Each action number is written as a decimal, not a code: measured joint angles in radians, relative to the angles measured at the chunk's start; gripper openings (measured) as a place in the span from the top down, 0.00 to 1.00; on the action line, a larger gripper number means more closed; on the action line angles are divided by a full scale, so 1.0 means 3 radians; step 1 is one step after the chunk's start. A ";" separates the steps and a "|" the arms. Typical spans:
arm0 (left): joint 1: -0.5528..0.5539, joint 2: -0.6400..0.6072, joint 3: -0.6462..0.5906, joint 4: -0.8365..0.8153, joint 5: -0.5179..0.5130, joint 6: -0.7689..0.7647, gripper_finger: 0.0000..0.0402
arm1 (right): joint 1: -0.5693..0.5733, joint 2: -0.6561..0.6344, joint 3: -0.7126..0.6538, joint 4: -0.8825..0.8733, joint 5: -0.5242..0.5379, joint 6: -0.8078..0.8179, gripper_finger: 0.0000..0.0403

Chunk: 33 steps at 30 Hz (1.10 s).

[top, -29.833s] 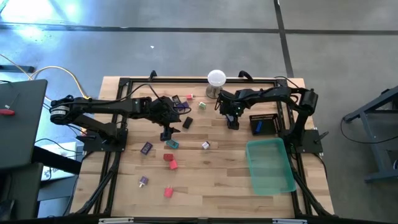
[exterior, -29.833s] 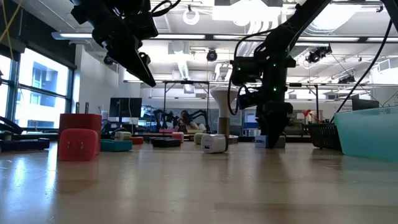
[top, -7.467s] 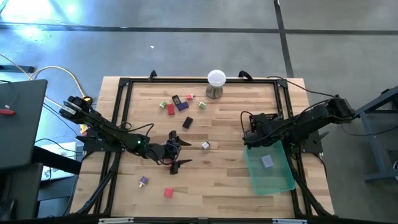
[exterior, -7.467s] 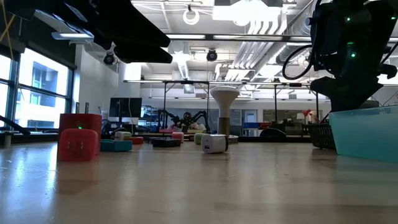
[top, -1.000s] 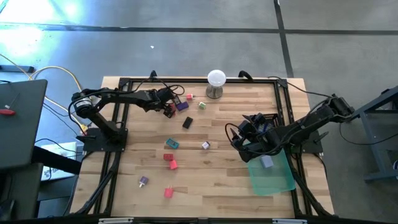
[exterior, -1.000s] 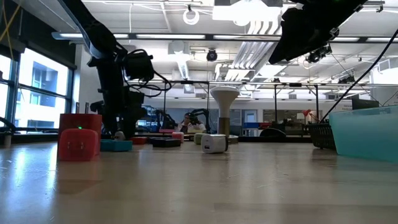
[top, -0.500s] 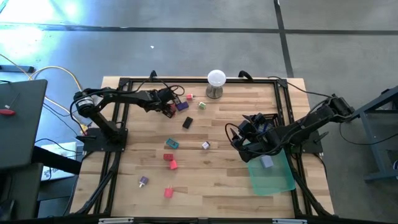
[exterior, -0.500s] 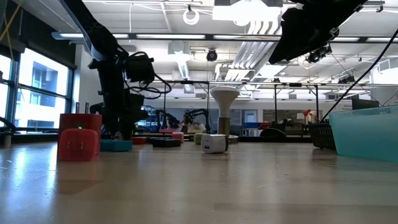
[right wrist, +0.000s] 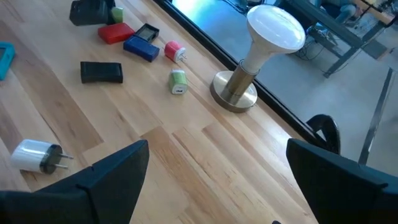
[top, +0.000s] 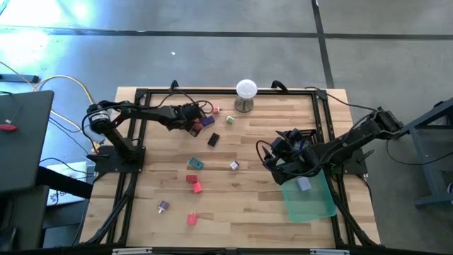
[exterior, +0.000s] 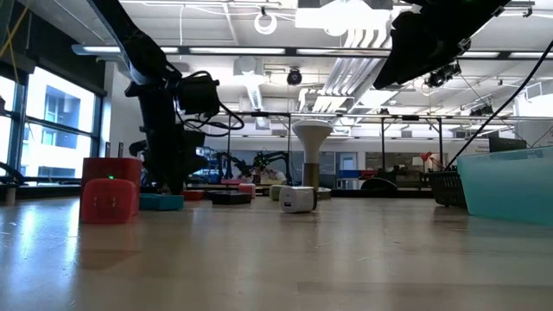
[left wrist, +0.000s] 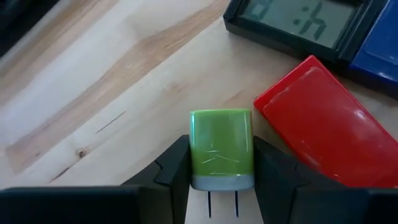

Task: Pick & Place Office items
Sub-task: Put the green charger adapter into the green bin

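Observation:
My left gripper (top: pixel 192 123) is low over the far-left cluster of office items, its fingers closed on a green plug block (left wrist: pixel 221 147) that lies on the wood. A red block (left wrist: pixel 318 142) lies right beside it, with a black display piece (left wrist: pixel 297 23) and a blue piece (left wrist: pixel 380 57) behind. More items lie scattered: black (top: pixel 213 139), teal (top: pixel 196 163), white plug (top: pixel 233 166), red (top: pixel 191 179), purple (top: pixel 163 206), pink (top: pixel 191 219). My right gripper (right wrist: pixel 217 186) hangs open above the table at the right, by the green tray (top: pixel 315 205). My left gripper pinches the green plug block by its two opposite sides (left wrist: pixel 194 163) between its two fingers (left wrist: pixel 268 167), near the end that bears the two metal prongs. The fingers slant down from the table's left side. The block lies flat on the table, prongs toward the wrist.
A white ball lamp on a metal stand (top: pixel 245 92) is at the far edge. A pale green piece (top: pixel 231 120) and a pink one (top: pixel 216 110) lie near it. A grey piece (top: pixel 304 184) lies in the tray. A black basket (top: pixel 303 136) sits behind my right arm.
My left gripper has sunk a fair way and moved toward the table's far side, onto the far-left cluster. My right arm has risen and moved toward the green tray.

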 joint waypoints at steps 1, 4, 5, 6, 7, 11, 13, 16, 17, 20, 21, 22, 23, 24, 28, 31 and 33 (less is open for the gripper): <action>-0.0056 -0.0057 -0.0002 -0.0046 -0.0072 0.0021 0.69 | 0.0000 0.0000 0.0000 0.0021 -0.0003 -0.0028 0.09; -0.0213 -0.0322 -0.0003 -0.0384 -0.0303 0.0067 0.69 | 0.0000 0.0000 0.0000 0.0135 -0.0120 -0.0099 0.09; -0.0258 -0.0422 0.0031 -0.0443 -0.0342 0.0061 0.69 | -0.0006 0.0000 0.0000 0.0166 -0.0168 -0.0112 0.09; -0.0299 -0.0540 0.0052 -0.0479 -0.0364 0.0047 0.69 | -0.0012 0.0000 0.0000 0.0201 -0.0206 -0.0147 0.09; -0.0351 -0.0669 0.0056 -0.0532 -0.0363 0.0047 0.69 | -0.0020 0.0000 0.0000 0.0246 -0.0263 -0.0194 0.09; -0.0717 -0.1188 0.0051 -0.0501 -0.0064 0.0115 0.69 | -0.0022 0.0000 0.0000 0.0455 -0.0451 -0.0381 0.09; -0.0955 -0.1439 0.0051 -0.0399 0.0047 0.0223 0.69 | -0.0022 0.0000 0.0000 0.0614 -0.0546 -0.0478 0.09; -0.1380 -0.1733 0.0051 -0.0178 0.0035 0.0404 0.69 | -0.0022 0.0000 0.0000 0.0940 -0.0783 -0.0688 0.09; -0.1522 -0.1804 0.0051 -0.0058 0.0036 0.0451 0.69 | -0.0017 0.0000 0.0000 0.1094 -0.0883 -0.0808 0.09; -0.1937 -0.1932 0.0051 0.0271 0.0042 0.0634 0.69 | 0.0014 0.0000 -0.0004 0.1534 -0.1216 -0.1215 0.09; -0.2059 -0.1939 0.0051 0.0396 0.0042 0.0679 0.69 | 0.0023 0.0007 -0.0013 0.1714 -0.1333 -0.1355 0.09; -0.2174 -0.1939 0.0051 0.0504 0.0040 0.0707 0.69 | 0.0034 0.0028 -0.0024 0.1886 -0.1444 -0.1489 0.09; -0.2274 -0.1928 0.0051 0.0579 0.0048 0.0711 0.69 | 0.0049 0.0049 -0.0038 0.2030 -0.1554 -0.1636 0.09; -0.2363 -0.1895 0.0051 0.0651 0.0087 0.0707 0.69 | 0.0076 0.0068 -0.0052 0.2134 -0.1652 -0.1783 0.09; -0.2563 -0.1703 0.0043 0.0869 0.0431 0.0510 0.69 | 0.0168 0.0249 -0.0069 0.2534 -0.1923 -0.2342 0.09; -0.2606 -0.1546 0.0043 0.1172 0.0823 0.0300 0.69 | 0.0231 0.0414 -0.0074 0.2764 -0.1932 -0.2840 0.09; -0.2605 -0.1431 0.0045 0.1458 0.1110 0.0145 0.67 | 0.0231 0.0523 -0.0072 0.2933 -0.1907 -0.3205 0.09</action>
